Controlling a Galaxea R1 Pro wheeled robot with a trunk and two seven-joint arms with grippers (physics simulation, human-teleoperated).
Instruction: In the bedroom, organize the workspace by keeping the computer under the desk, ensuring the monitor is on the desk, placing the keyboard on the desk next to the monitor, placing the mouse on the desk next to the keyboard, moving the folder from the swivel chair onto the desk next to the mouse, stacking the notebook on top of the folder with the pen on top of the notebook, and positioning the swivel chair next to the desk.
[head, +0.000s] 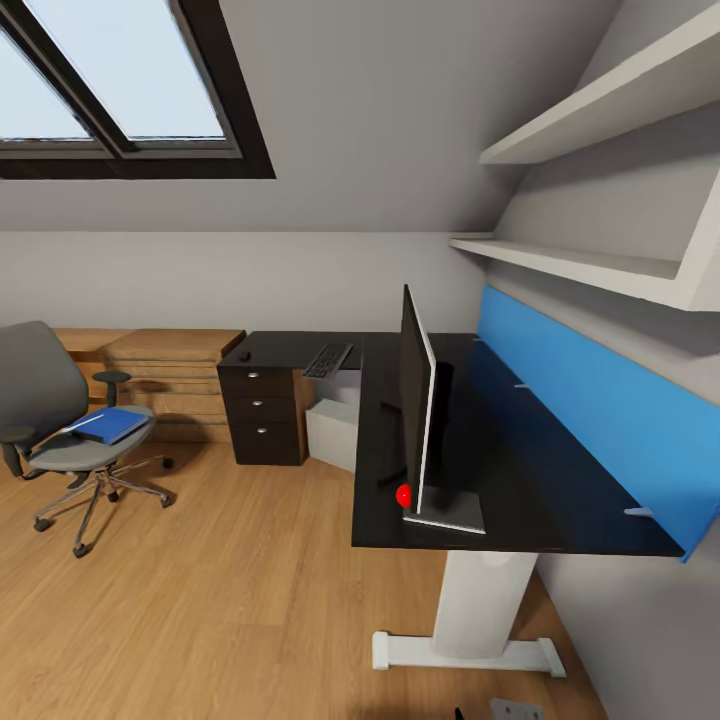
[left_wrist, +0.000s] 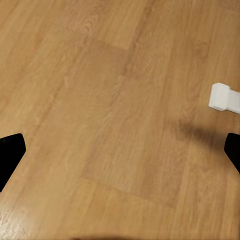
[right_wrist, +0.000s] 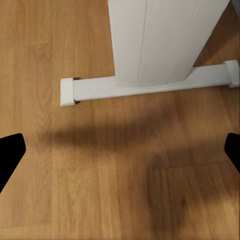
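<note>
Head view: black L-shaped desk (head: 520, 520) fills center-right of frame, white leg (head: 480, 600) and foot at lower center. Monitor (head: 415, 400) stands on the surface, seen nearly edge-on, notebook near the front edge, red dot (head: 404, 494) at its lower corner. Keyboard (head: 328, 360) lies on the far wing of the surface, center frame; mouse (head: 244, 355) small and black, farther left on the same wing, apart from the keyboard, above the three-drawer unit (head: 262, 415). Computer (head: 335, 432), light-grey box, sits on the floor under the desk, just right of the drawer unit. Blue panel (head: 590, 400) runs along the wall behind the surface, right side; white shelves (head: 600, 265) above it. Swivel chair (head: 60, 430) at left edge, well apart from the desk, on wood floor (head: 220, 600). Folder (head: 115, 425), blue, lies on the chair seat; a thin pale strip on top of it, too small to tell what. Light-wood drawer chest (head: 165, 375) behind the chair. Skylight (head: 110, 80) upper left.

Left wrist view: left gripper (left_wrist: 120, 150) spread wide, released, nothing between the dark fingertips (left_wrist: 10, 152) at frame edges; wood floor below, white foot end at right edge.

Right wrist view: right gripper (right_wrist: 120, 150) also spread, holding nothing, fingertips (right_wrist: 10, 152) at frame edges; desk leg and foot bar over floor in upper frame.
</note>
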